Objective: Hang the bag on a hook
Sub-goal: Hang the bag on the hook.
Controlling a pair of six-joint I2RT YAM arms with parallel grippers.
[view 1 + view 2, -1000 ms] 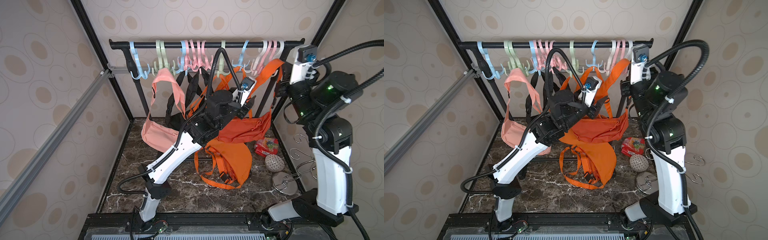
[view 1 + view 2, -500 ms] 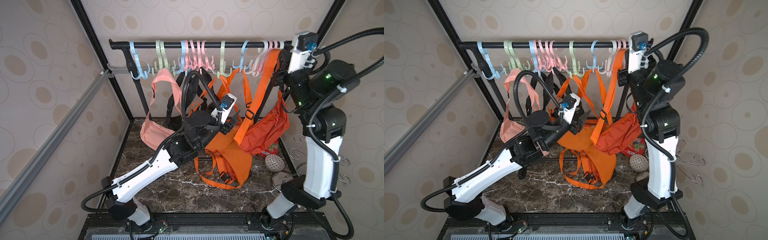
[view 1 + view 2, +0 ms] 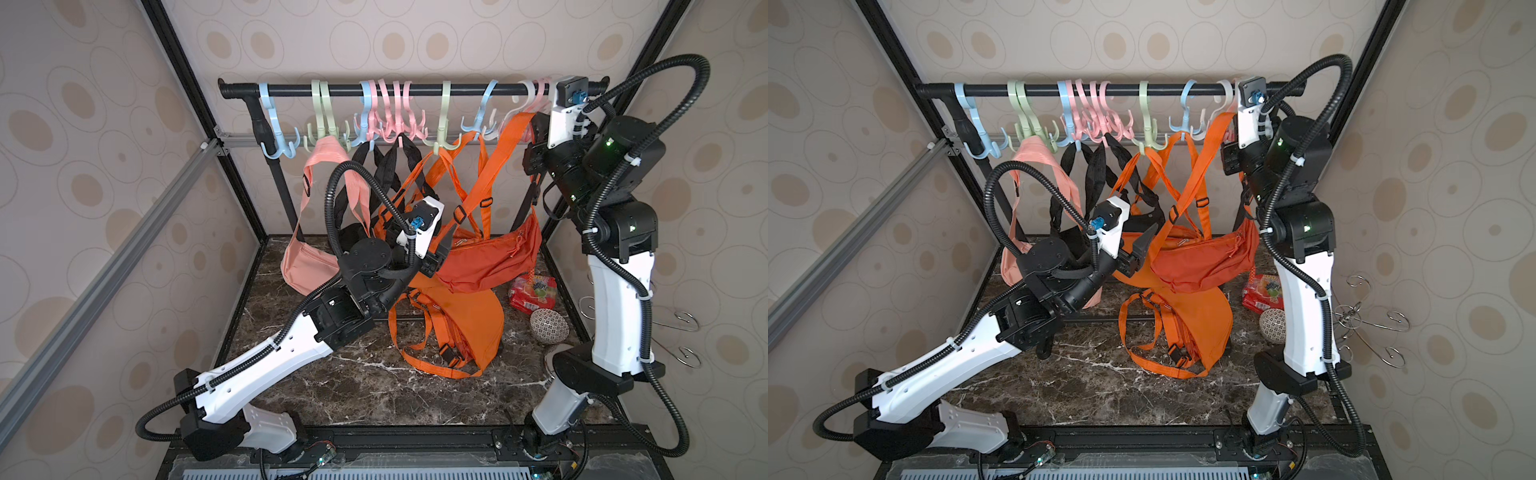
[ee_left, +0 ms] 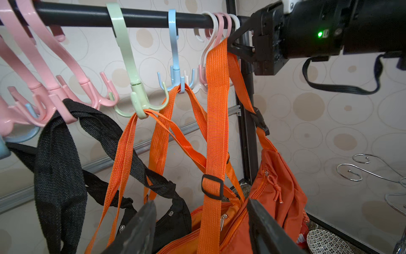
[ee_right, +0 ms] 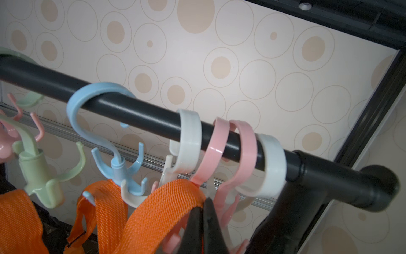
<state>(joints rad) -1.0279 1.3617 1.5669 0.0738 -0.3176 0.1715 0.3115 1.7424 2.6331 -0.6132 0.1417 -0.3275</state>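
Dotted wallpaper (image 3: 415,41); strap (image 5: 153,209) (orange) by pink hook (image 5: 212,160)

Got the left arm (image 3: 270,357) stretched out low from its base at the front, running long and slanted up toward the middle, then kinked at the elbow. Got the left wrist (image 3: 368,266) cocked upward, so looking at the left gripper (image 4: 201,228) aimed up and back, jaws standing well apart, dark fingers (image 4: 138,231) splayed wide. Different story with the right arm (image 3: 619,316): standing nearly straight up off its base, folded over at the top and reaching across toward the robot's left. Seeing the right gripper (image 5: 203,211) way up high, jaws squeezed tight together on the orange strap (image 5: 153,211).
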